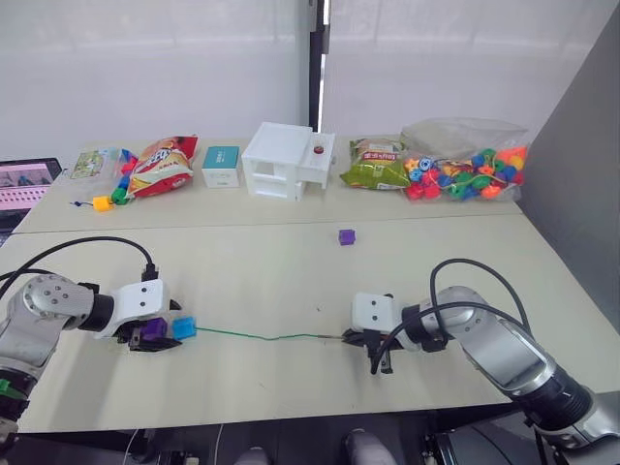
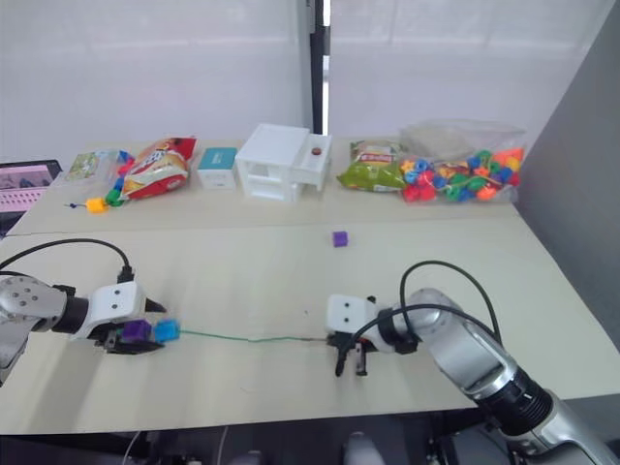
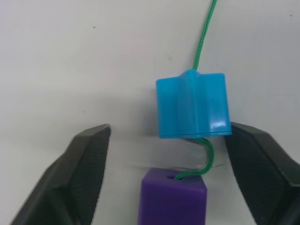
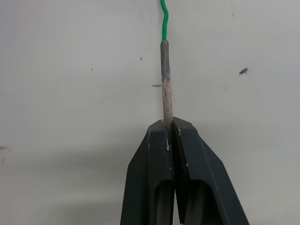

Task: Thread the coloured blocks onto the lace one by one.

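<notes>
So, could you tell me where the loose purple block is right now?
The loose purple block sits alone on the near table, toward the robot's right, just in front of the white box.

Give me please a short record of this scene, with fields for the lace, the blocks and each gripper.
lace: green lace lies on the table, between both grippers
lace tip: stiff dark tip pinched by right gripper
blocks on lace: blue block, purple block
left gripper: left gripper open, purple block between its fingers
loose block: small purple cube farther back on the table
</notes>
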Controlling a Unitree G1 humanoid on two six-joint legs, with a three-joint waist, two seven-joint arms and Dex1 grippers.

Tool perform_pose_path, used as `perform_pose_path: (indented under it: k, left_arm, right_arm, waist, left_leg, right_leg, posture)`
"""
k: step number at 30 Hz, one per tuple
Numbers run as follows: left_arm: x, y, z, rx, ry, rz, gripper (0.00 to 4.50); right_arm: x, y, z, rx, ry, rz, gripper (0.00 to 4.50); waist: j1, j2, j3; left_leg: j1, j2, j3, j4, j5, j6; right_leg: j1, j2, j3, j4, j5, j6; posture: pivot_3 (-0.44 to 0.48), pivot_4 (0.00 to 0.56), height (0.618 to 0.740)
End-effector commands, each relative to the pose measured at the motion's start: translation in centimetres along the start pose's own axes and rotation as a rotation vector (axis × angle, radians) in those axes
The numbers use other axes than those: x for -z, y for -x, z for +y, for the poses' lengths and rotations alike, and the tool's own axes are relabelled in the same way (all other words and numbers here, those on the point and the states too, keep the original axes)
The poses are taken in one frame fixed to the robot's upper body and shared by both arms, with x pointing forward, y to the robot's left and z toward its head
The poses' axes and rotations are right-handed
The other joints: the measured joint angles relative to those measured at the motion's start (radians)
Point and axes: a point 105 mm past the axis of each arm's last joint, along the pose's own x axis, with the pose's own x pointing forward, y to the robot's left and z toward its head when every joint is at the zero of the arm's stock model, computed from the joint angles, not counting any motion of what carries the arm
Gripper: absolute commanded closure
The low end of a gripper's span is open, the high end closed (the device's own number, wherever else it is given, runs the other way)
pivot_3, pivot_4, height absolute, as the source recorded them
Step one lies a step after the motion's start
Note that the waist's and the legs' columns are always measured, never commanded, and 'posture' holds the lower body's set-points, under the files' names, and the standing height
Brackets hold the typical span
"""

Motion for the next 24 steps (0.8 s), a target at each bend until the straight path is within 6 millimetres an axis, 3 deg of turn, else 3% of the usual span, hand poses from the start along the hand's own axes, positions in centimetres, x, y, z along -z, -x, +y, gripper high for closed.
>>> perform_pose_path:
  k: [1, 3, 7, 13, 19, 24]
  left_arm:
    - [-5.7, -0.2, -0.2, 0.046, -0.026, -0.197, 0.17]
    - [-8.6, -1.5, -1.0, 0.091, -0.032, -0.287, 0.17]
    - [-11.4, -4.8, -2.9, 0.142, -0.044, -0.375, 0.17]
    - [-13.1, -8.6, -4.4, 0.183, -0.08, -0.425, 0.17]
    - [-13.5, -10.4, -4.2, 0.175, -0.085, -0.433, 0.17]
    - [-13.4, -10.5, -4.1, 0.173, -0.078, -0.437, 1.65]
  right_arm:
    - [-1.0, -0.1, -0.6, 0.023, 0.021, -0.015, 4.5]
    - [-1.3, -0.5, -0.6, 0.021, 0.018, -0.02, 4.5]
    - [-1.9, -1.1, -0.8, 0.024, 0.018, -0.026, 4.5]
    - [-2.4, -1.4, -1.0, 0.025, 0.021, -0.03, 4.5]
    - [-2.4, -1.3, -1.0, 0.024, 0.019, -0.026, 4.5]
    - [-2.4, -1.3, -0.8, 0.023, 0.012, -0.024, 4.5]
  waist:
    - [0.008, 0.0, 0.0]
    - [0.015, -0.001, 0.0]
    - [0.019, 0.0, 0.0]
    - [0.018, -0.001, 0.0]
    - [0.021, -0.001, 0.0]
    - [0.019, -0.001, 0.0]
  left_leg:
    - [-0.001, 0.0, 0.0, 0.0, 0.0, 0.0]
    - [-0.001, 0.0, 0.0, 0.001, 0.0, 0.0]
    - [0.0, 0.0, 0.0, 0.0, 0.0, 0.0]
    - [0.0, 0.0, 0.0, 0.001, 0.0, 0.0]
    - [0.0, -0.001, 0.0, 0.001, 0.0, 0.0]
    - [0.0, -0.001, 0.0, 0.001, 0.0, 0.0]
  right_leg:
    - [0.0, 0.0, 0.0, 0.0, 0.0, 0.0]
    - [0.0, 0.0, 0.0, 0.0, 0.0, 0.0]
    - [0.0, 0.0, 0.0, 0.0, 0.0, 0.0]
    - [0.0, 0.0, 0.0, 0.0, 0.0, 0.0]
    - [0.0, 0.0, 0.0, 0.0, 0.0, 0.0]
    - [0.0, 0.0, 0.0, 0.0, 0.0, 0.0]
  posture:
    - [0.0, 0.15, 0.74]
    - [0.0, 0.15, 0.74]
    - [0.0, 0.15, 0.74]
    - [0.0, 0.15, 0.74]
    - [0.0, 0.15, 0.74]
    - [0.0, 0.15, 0.74]
